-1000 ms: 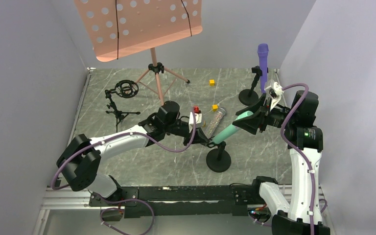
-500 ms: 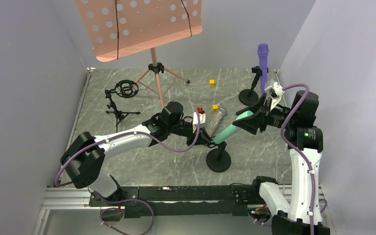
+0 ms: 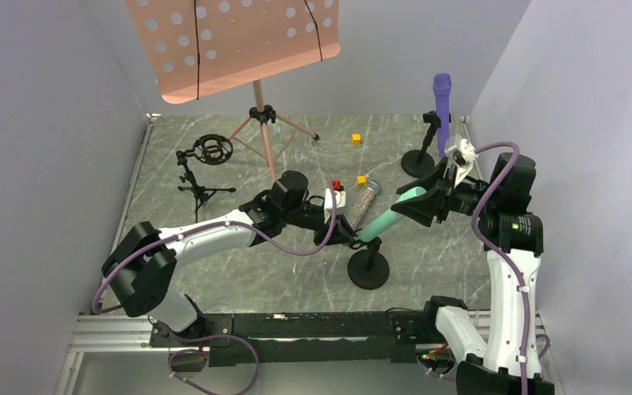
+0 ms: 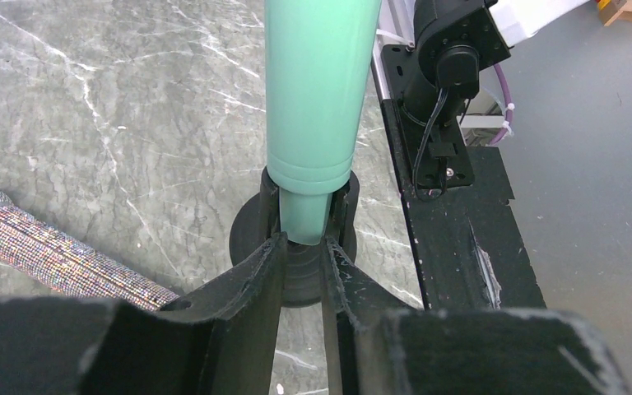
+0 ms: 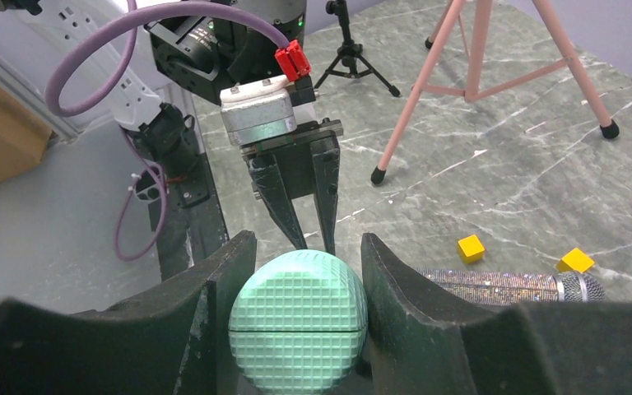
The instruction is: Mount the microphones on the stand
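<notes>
Mint-teal microphone (image 3: 387,218) in right gripper (image 5: 303,267); left gripper (image 4: 300,247) pinches stand clip (image 4: 346,197).

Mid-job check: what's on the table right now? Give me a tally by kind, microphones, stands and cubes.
Microphones: 3 (purple, mint-teal, glittery)
Round-base mic stands: 2 (far, near)
Tripod mic stand: 1
Pink music stand: 1
Yellow cubes: 2 (far, near)
Total: 9
</notes>
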`<state>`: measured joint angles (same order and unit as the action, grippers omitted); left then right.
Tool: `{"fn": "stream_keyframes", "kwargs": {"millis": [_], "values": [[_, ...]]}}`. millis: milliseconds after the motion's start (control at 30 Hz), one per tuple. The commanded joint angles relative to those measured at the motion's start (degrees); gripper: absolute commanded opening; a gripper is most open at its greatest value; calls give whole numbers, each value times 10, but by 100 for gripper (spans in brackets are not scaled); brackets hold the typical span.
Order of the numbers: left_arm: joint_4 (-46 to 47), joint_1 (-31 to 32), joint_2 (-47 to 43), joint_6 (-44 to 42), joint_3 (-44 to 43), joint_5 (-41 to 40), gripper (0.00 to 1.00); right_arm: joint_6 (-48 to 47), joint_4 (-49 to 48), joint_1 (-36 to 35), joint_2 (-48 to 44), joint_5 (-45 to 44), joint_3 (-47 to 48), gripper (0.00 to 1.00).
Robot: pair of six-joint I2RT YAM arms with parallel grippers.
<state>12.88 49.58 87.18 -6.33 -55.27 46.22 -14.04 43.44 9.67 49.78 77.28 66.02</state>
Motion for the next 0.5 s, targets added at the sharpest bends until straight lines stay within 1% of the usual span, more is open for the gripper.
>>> {"fn": "stream_keyframes", "kwargs": {"millis": [0,133,367,467], "values": [[29,8,8,9,-11,16,31,-34,13,1,7,-12,-6,11],[31,8,10,10,-12,16,31,-40,15,1,11,-9,-16,11],[34,8,12,14,-14,14,32,-11,-24,-13,9,-13,-42,11],[36,8,13,15,-16,12,32,20,-52,-22,4,-21,-51,10]]}}
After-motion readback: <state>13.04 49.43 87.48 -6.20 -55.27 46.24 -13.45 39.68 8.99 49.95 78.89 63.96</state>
